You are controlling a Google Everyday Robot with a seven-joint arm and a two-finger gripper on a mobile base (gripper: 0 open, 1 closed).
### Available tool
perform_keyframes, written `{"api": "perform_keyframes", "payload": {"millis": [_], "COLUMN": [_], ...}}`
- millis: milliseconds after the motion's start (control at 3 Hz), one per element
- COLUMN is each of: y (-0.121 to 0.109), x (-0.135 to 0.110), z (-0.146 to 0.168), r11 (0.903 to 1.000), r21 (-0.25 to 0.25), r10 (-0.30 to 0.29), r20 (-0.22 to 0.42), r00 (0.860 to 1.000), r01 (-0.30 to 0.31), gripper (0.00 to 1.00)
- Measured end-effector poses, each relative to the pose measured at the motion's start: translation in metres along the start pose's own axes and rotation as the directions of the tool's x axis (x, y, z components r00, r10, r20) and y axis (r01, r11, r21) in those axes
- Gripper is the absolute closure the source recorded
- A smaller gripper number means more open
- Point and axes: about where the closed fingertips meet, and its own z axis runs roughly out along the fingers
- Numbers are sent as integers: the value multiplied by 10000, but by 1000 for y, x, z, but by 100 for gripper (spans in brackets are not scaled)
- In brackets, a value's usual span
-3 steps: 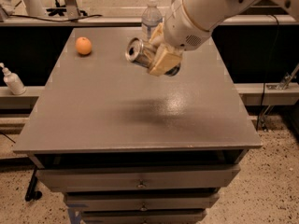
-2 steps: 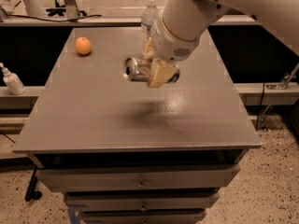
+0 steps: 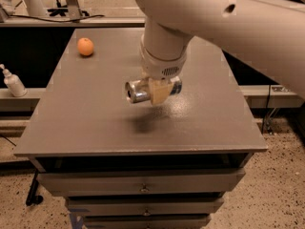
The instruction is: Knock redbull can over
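The redbull can lies on its side in the air, silver top facing left, a blue panel showing at its right end. My gripper hangs from the large white arm over the middle of the grey table. It is shut on the can, with a beige finger across the can's front. The can is held a little above the tabletop, and its shadow falls on the surface just below.
An orange sits at the table's far left corner. A white pump bottle stands on a lower ledge off the left side. Drawers are below the table's front edge. The arm hides the table's far middle.
The gripper has lowered the sideways can closer to the table. The clear bottle seen behind it earlier is now hidden by the arm.
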Motion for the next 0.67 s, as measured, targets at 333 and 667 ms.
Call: {"api": "perform_keyframes", "payload": {"millis": [333, 667], "y": [5, 7], "x": [-1, 0], "z": [9, 12], "r11": [9997, 9995], "r21": [-211, -299], "r10": [-96, -106], "r20": [-486, -739], "r00": [9988, 9972], "r01": [86, 84], "gripper": [59, 35]}}
